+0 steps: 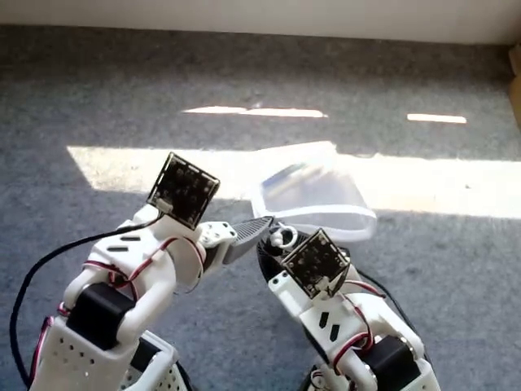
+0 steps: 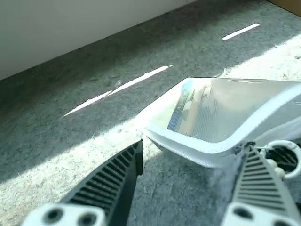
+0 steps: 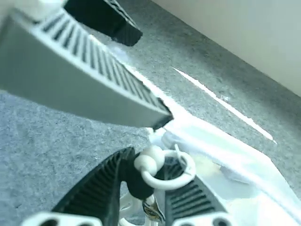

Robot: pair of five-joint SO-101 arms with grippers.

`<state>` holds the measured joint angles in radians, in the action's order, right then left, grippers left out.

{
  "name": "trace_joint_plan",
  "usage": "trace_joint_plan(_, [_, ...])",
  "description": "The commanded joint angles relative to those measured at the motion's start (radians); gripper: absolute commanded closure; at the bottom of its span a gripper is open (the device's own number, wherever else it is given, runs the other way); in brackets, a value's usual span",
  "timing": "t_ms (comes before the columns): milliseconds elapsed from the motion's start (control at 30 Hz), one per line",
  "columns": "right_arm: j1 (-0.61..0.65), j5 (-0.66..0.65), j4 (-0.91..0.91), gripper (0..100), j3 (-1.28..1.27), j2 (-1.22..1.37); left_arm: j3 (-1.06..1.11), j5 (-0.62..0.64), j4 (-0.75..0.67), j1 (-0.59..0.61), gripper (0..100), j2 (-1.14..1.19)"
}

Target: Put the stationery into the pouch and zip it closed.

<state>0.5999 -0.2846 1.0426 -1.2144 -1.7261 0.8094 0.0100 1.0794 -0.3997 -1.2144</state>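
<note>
Your right gripper (image 3: 155, 165) has its two ribbed fingers drawn close together, pinching the zip pull (image 3: 148, 160). The white bead and ring of the pull stand out just past the fingertips. The metal slider sits deeper down between the fingers.

Just beyond those fingertips is the pouch (image 1: 313, 199), clear and white-edged, held up off the grey carpet (image 1: 81, 90) at its zip edge. Its zip edge faces both grippers. Something bluish and dark shows through its wall, too blurred for you to name.

Your left gripper (image 2: 193, 147) comes in beside the right one with its fingers spread wide. One fingertip is at the pouch's zip edge, just beside the ring of the pull; you cannot tell from here whether it touches. The other finger is apart from the pouch, over bare carpet. The corner of the pouch lies in the gap between the two, a little past the tips, and nothing is gripped.

Beyond both pairs of fingers the far half of the pouch lies in a bright band of sunlight (image 1: 122, 167) that crosses the carpet. Further off are two thin streaks of light (image 1: 252, 111), and past them a pale wall (image 1: 244, 12) runs along the carpet's far edge.
</note>
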Motion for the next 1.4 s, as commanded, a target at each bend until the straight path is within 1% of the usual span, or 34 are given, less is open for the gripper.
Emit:
trace_joint_plan(0, [-0.064, -0.012, -0.025, 99.4, 0.087, -0.005, 0.007, -0.006, 0.041, -0.002, 69, -0.143])
trace_joint_plan(167, [-0.087, -0.009, -0.019, 99.4, 0.13, -0.005, 0.071, -0.011, 0.041, -0.012, 69, -0.237])
trace_joint_plan(333, [-0.088, -0.006, -0.019, 99.4, 0.137, -0.007, 0.116, -0.092, 0.04, -0.013, 69, -0.237])
trace_joint_plan(467, [-0.136, -0.005, -0.019, 99.4, 0.139, -0.007, 0.168, -0.144, 0.003, -0.035, 69, -0.237])
trace_joint_plan(567, [-0.163, -0.005, -0.019, 99.4, 0.142, -0.012, 0.196, -0.144, -0.026, -0.051, 69, -0.237])
trace_joint_plan(667, [-0.16, -0.005, -0.019, 99.4, 0.147, -0.076, 0.199, -0.141, -0.032, -0.061, 69, -0.239])
trace_joint_plan(733, [-0.159, -0.005, -0.016, 99.4, 0.15, -0.122, 0.199, -0.14, -0.032, -0.087, 69, -0.239])
trace_joint_plan(833, [-0.159, -0.011, 0.016, 99.4, 0.166, -0.104, 0.206, -0.14, -0.055, -0.12, 69, -0.237])
trace_joint_plan(967, [-0.159, -0.011, 0.019, 99.4, 0.177, -0.108, 0.239, -0.14, -0.114, -0.128, 69, -0.237])
trace_joint_plan(1033, [-0.16, -0.014, 0.05, 99.4, 0.189, -0.111, 0.255, -0.138, -0.152, -0.127, 69, -0.237])
trace_joint_plan(1200, [-0.16, -0.084, 0.16, 99.4, 0.28, -0.11, 0.294, -0.138, -0.233, -0.139, 73, -0.242])
trace_joint_plan(1367, [-0.16, -0.117, 0.194, 99.4, 0.306, -0.11, 0.295, -0.14, -0.232, -0.197, 73, -0.246])
